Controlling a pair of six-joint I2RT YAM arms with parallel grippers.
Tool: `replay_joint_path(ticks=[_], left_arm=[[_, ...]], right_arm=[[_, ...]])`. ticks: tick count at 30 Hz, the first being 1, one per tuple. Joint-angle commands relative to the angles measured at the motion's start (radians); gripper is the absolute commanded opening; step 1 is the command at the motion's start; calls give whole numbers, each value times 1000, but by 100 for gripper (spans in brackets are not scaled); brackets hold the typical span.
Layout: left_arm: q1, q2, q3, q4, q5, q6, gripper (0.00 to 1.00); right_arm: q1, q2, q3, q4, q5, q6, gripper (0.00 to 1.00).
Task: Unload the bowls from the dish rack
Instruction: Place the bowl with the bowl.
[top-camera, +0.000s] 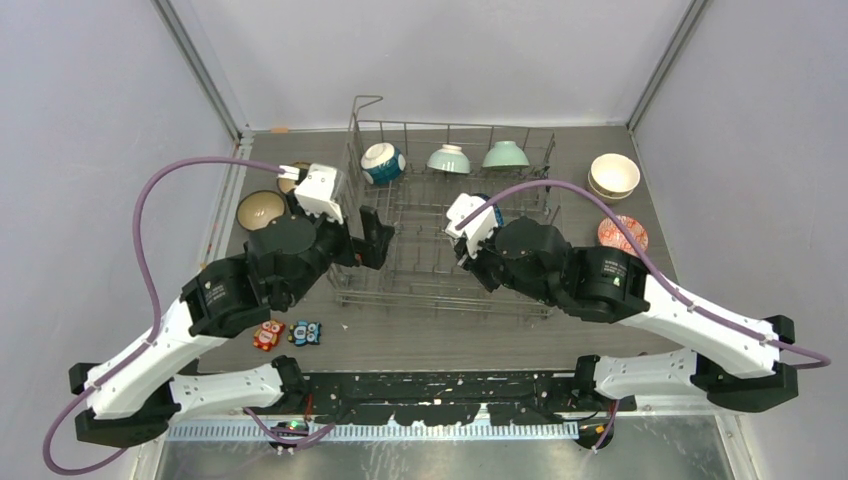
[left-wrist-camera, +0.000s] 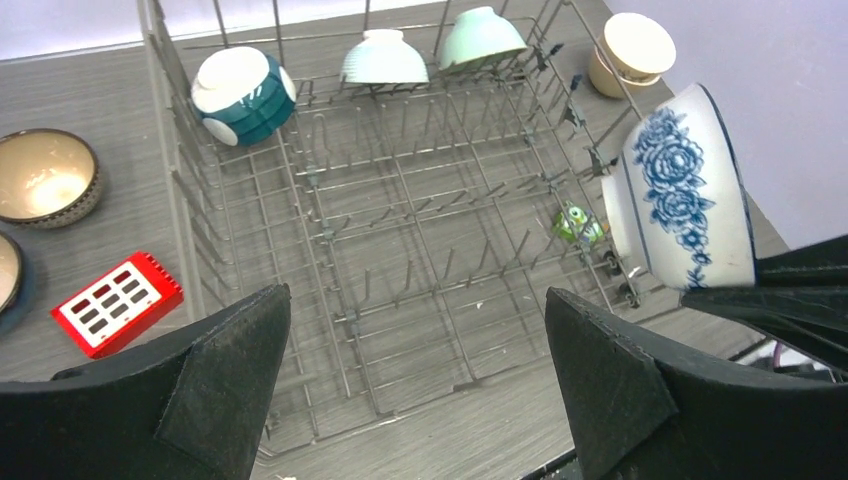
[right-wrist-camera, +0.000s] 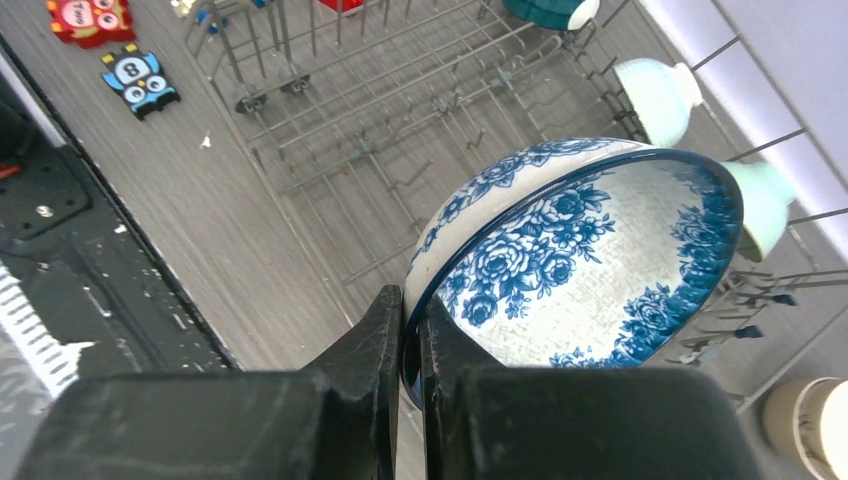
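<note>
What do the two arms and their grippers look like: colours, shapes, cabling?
The left arm and right arm both have white angular links joined by round black joint housings. Each trails a purple cable. A white boxy module sits at each wrist. The left gripper and right gripper have matte black, wedge-shaped fingers.
</note>
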Motion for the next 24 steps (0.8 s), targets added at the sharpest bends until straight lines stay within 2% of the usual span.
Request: replay_joint_path(ticks=[1,7,24], left_arm=[[2,21,36,15,92,38,100],[3,50,58,14,135,46,100],[72,137,164,-64,290,66,100]], right_arm=[[25,-6,16,90,81,-123,1],[80,2,23,74,91,-201,1],[285,44,-1,10,285,-333,1]])
